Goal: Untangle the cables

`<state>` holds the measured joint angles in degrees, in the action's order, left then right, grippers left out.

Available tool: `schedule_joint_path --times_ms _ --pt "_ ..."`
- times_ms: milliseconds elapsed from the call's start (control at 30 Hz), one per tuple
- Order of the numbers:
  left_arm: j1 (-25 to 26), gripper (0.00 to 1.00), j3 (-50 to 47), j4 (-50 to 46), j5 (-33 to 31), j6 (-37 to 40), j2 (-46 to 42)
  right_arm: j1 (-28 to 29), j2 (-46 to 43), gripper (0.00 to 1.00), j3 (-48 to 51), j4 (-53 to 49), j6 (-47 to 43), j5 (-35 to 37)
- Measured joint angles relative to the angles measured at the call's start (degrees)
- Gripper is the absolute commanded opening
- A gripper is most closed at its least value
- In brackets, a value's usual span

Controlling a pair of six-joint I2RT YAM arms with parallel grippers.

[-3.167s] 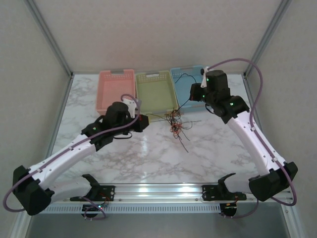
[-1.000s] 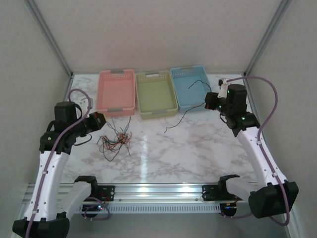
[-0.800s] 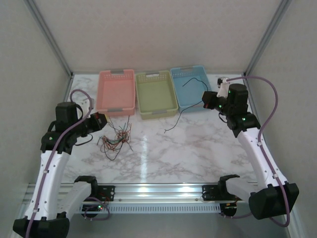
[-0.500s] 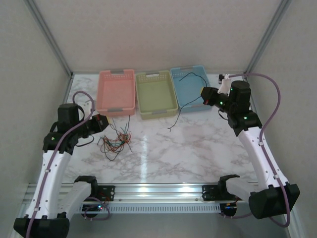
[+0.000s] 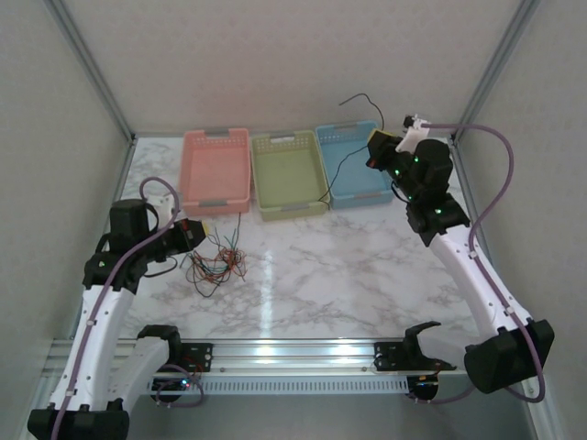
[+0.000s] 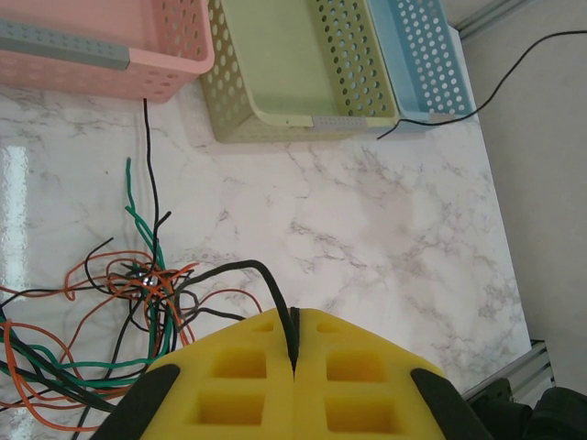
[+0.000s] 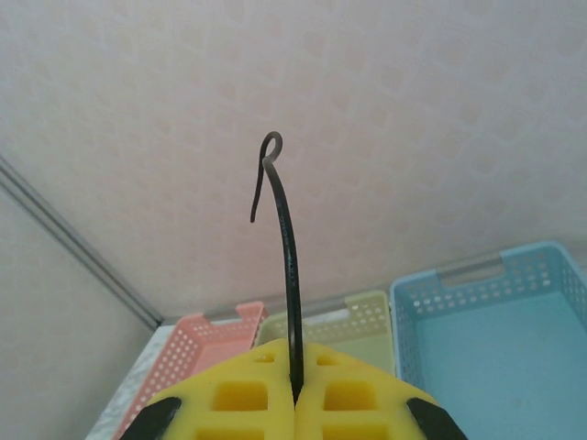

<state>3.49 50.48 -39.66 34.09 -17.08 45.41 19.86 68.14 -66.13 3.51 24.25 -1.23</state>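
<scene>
Cable tangle point(image 5: 215, 264), left fingers point(image 6: 229, 376) gripping one black strand point(image 6: 248, 268), right fingers point(image 7: 243, 403) gripping one lone cable point(image 7: 287, 266), three baskets point(image 5: 293, 209)

Right gripper point(image 5: 374, 151): has left the middle of the surface point(image 5: 348, 266), gone back and right, then climbed. It is now high over the blue basket point(image 5: 359, 196). The black cable point(image 5: 341, 163) in its jaws has come free of the tangle point(image 5: 215, 263). Its lower end, trailing on the surface a second ago, now hangs by the baskets' near walls.

Left gripper point(image 5: 195, 231): has swung left, dragging the tangle from centre to just before the pink basket point(image 5: 216, 203).
</scene>
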Motion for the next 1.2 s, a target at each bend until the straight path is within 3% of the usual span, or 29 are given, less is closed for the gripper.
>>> schedule_joint_path --times_ms 133,267,733,1067,1200 --pt "0.0 0.0 -0.59 0.24 0.17 0.0 -0.04 4.15 5.07 0.0 -3.56 2.23 -5.01 8.33" --pt "0.0 0.0 -0.81 0.39 0.2 0.0 -0.15 4.61 9.27 0.0 -8.37 3.61 -8.74 13.55" --pt "0.0 0.0 -1.4 0.72 0.2 0.0 -0.66 4.63 18.38 0.0 -29.46 1.57 -13.9 17.9" --pt "0.0 0.0 -1.6 0.68 0.15 0.0 -1.55 6.49 31.85 0.0 -24.37 2.69 -21.75 27.54" --pt "0.0 0.0 -1.62 0.68 0.13 0.0 -1.55 6.54 33.44 0.0 -22.56 3.48 -25.42 31.21"
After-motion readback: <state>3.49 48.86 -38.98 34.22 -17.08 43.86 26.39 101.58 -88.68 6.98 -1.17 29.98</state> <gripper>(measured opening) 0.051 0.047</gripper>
